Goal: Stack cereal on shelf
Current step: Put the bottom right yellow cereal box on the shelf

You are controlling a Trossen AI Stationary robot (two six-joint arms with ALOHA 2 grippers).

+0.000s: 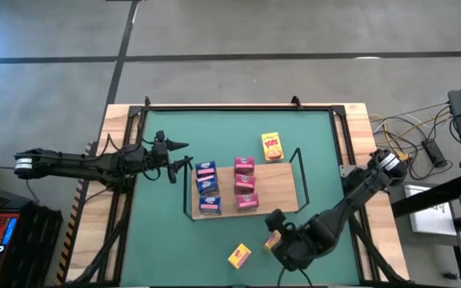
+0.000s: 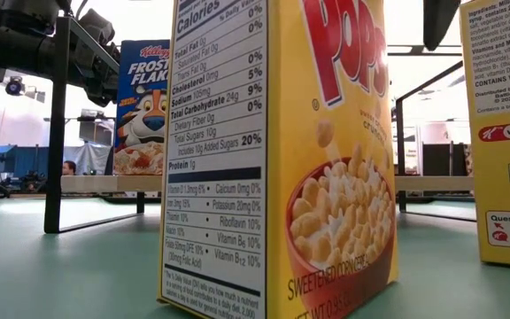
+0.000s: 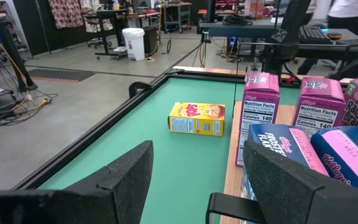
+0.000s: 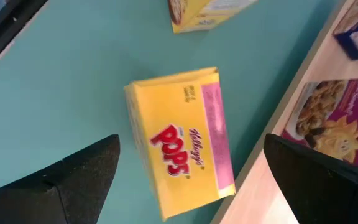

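Right wrist view shows yellow box point(image 4: 182, 140) standing upright.

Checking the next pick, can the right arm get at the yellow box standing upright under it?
Probably yes. The right gripper hangs open right above the yellow box, fingers on either side, with bare green tabletop on one side and the shelf edge close on the other.

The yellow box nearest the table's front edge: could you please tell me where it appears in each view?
High view: yellow box at bottom centre, left of the right end effector.
Low view: the box fills the centre.
Left wrist view: not in it.
Right wrist view: the box at the top edge.
Shared landmark: the shelf, in all four.
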